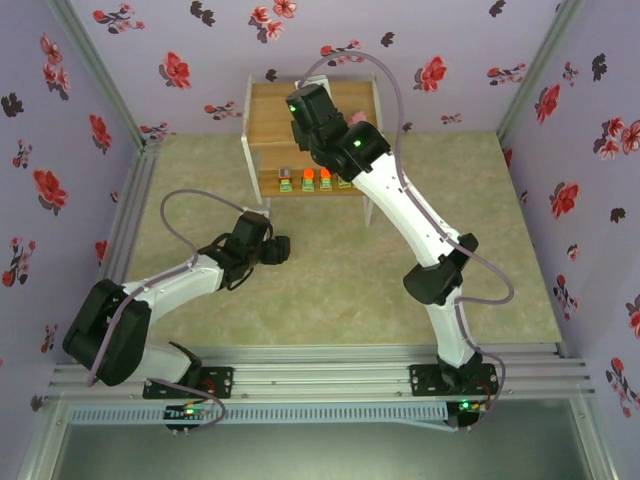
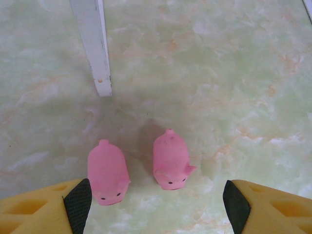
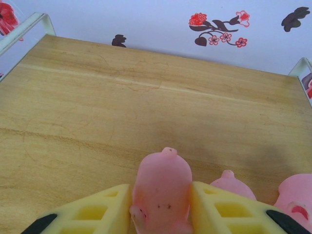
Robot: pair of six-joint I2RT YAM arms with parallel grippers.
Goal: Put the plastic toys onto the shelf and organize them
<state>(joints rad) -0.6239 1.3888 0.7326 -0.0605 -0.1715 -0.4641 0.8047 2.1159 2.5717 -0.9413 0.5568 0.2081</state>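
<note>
At left, yellow left pincer (image 2: 157,209) spread wide, gripping nothing, low over the pale green marbled worktop (image 2: 234,73). Just ahead, one rounded, glossy pink plastic pig (image 2: 108,173) and a second pink pig (image 2: 170,160), side by side, apart, dotted snouts toward the camera. Farther right, light brown wooden shelf (image 3: 122,97): small blocky orange-topped toys (image 1: 308,180) in a row on the lower tier. On the top board, right pincer (image 3: 161,214) pinching a third pink pig (image 3: 163,187), two more pink pigs (image 3: 233,184) just beside.
</note>
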